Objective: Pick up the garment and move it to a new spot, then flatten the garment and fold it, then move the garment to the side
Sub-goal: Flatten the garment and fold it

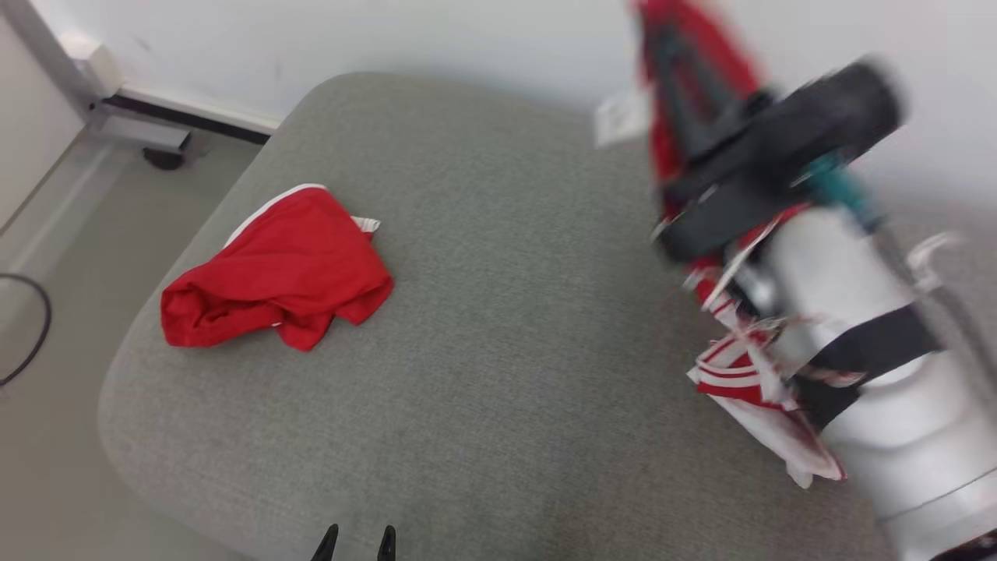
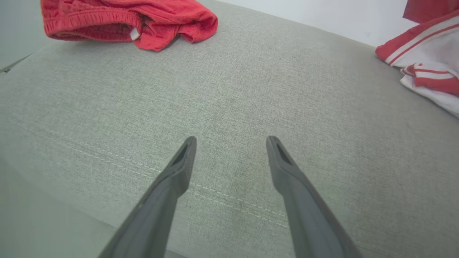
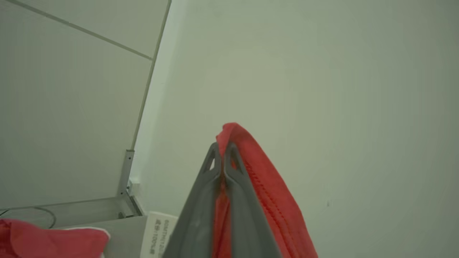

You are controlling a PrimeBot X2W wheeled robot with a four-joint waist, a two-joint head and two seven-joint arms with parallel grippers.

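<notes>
My right gripper (image 1: pixel 654 35) is raised at the right over the grey cushion (image 1: pixel 506 312), fingers pointing up, blurred. It is shut on a red and white garment (image 1: pixel 736 378) that hangs down along the pale forearm. In the right wrist view the fingers (image 3: pixel 200 200) pinch a red hem (image 3: pixel 267 195). Its striped lower part (image 2: pixel 426 53) dangles just above the cushion. A white label (image 1: pixel 619 117) sticks out beside it. My left gripper (image 1: pixel 357 539) is open low at the cushion's front edge, with nothing between its fingers (image 2: pixel 172 179).
A crumpled red piece of clothing (image 1: pixel 280 273) with white trim lies on the cushion's left part, far ahead of the left gripper (image 2: pixel 231 141). Left of the cushion are bare floor, a dark cable (image 1: pixel 35 327) and a white frame leg (image 1: pixel 117 117). A pale wall stands behind.
</notes>
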